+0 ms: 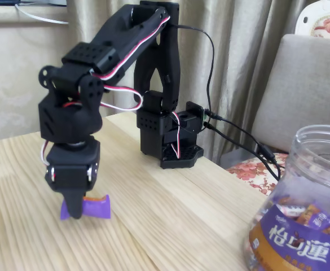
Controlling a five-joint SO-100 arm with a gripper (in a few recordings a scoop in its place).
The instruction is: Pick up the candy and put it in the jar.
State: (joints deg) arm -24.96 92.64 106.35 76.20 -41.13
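Note:
My black gripper (74,210) points straight down at the left of the wooden table (170,220). The candy (96,206), purple with an orange patch on top, stands on edge between the fingers, and purple shows on both sides of the front finger (73,200). The jaws look shut on it, at or just above the table top. The jar (303,175) stands at the bottom right, clear, open at the top, with a purple and brown-orange label and wrapped sweets inside. It is well to the right of the gripper and cut off by the picture's edge.
The arm's black base (170,144) is clamped at the table's far edge, with black cables (238,132) trailing right toward a beige chair (306,90). Curtains hang behind. Bare wood lies between gripper and jar.

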